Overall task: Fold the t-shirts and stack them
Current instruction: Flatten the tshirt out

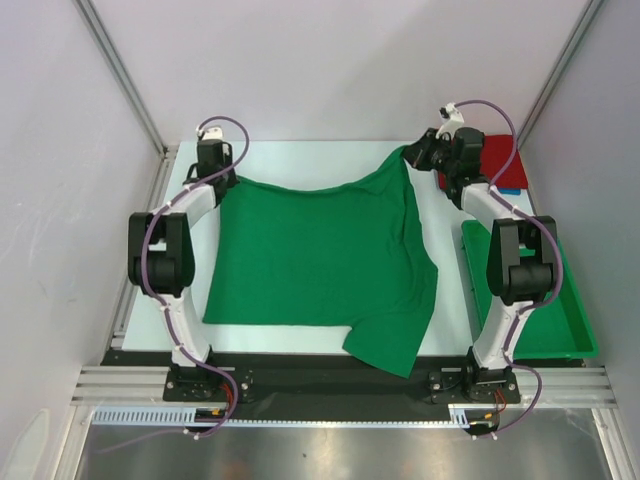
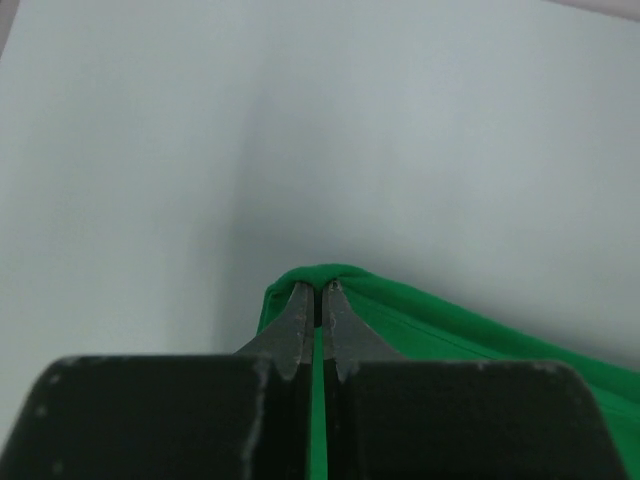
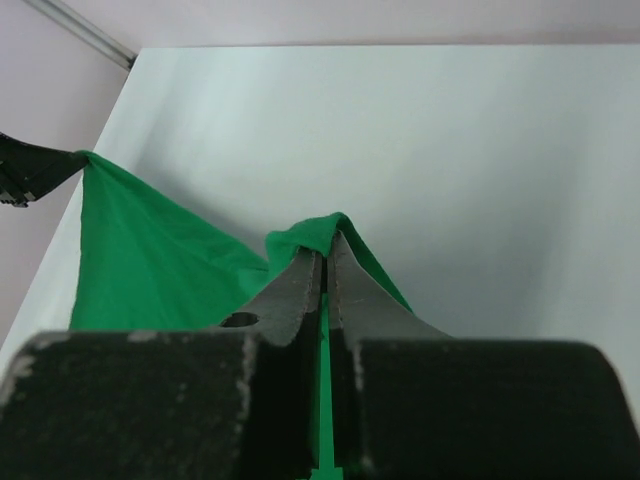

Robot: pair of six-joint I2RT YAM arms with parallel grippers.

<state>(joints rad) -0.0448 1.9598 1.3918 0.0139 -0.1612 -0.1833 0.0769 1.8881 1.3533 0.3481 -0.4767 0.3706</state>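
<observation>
Left gripper [image 2: 317, 290] pinched shut on far-left corner of green t-shirt [image 1: 320, 260]. Right gripper [image 3: 326, 250] pinched shut on far-right corner. Shirt spread across table [image 1: 300, 155]. Red t-shirt [image 1: 500, 158] at far right, beyond green bin [image 1: 560, 335].

The left arm [image 1: 165, 250] and right arm [image 1: 520, 262] are white links with black joint housings, with purple cables [image 1: 500, 108] looping alongside. The left hand [image 2: 318, 295] and right hand [image 3: 326, 255] have scuffed dark metal fingers on black blocks.
</observation>
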